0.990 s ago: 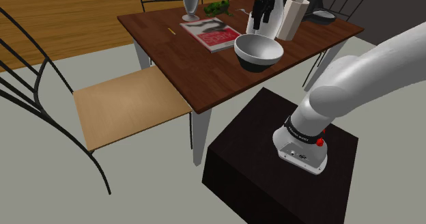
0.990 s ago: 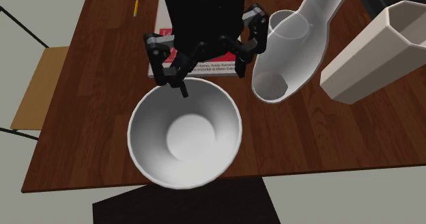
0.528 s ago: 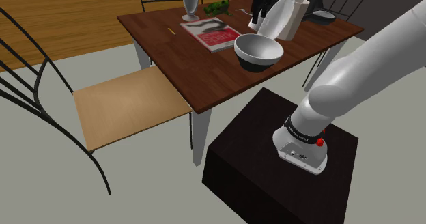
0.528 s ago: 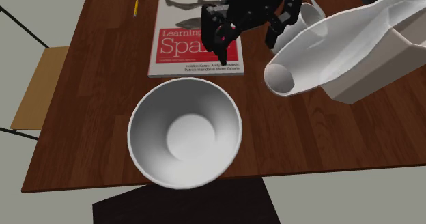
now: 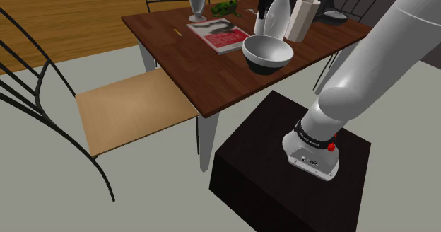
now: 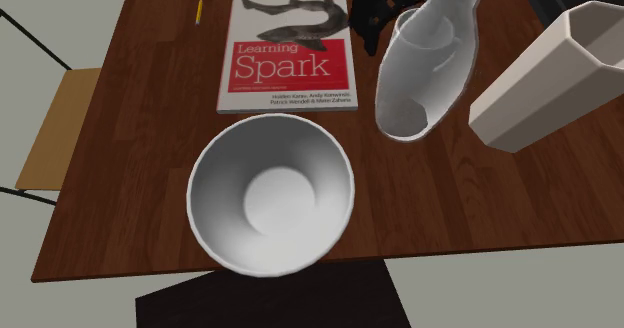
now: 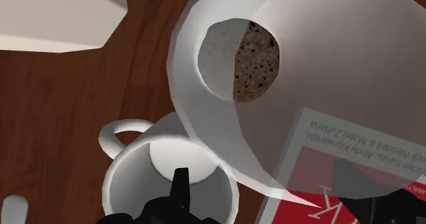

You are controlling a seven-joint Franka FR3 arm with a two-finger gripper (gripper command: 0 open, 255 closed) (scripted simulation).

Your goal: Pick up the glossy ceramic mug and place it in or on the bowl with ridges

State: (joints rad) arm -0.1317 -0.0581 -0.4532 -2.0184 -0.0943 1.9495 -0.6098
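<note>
The gripper [image 7: 263, 188] hangs open just above the mug [image 7: 160, 182] and holds nothing. One finger [image 7: 179, 188] is over the mug's mouth. The other is well apart from it and shows darkly through the bottle [image 6: 420, 86], over the book [image 6: 288, 56]. The white mug stands upright on the table [image 6: 150, 126], its handle on the side away from the book.

The clear bottle stands upright right beside the mug, between it and the bowl [image 6: 210, 166]. It crowds the gripper on the book side. A pale faceted vase [image 6: 545, 76] is near the mug's other side, with a strip of bare wood between them.

The bowl sits open and upright at the table edge nearest the stand, well apart from the mug. The book lies flat just beyond the bowl, toward the far edge. A pencil [image 6: 199, 11] lies near the far corner on the second exterior view's left. Bare wood runs along that side, from the pencil down past the bowl to the near edge.
</note>
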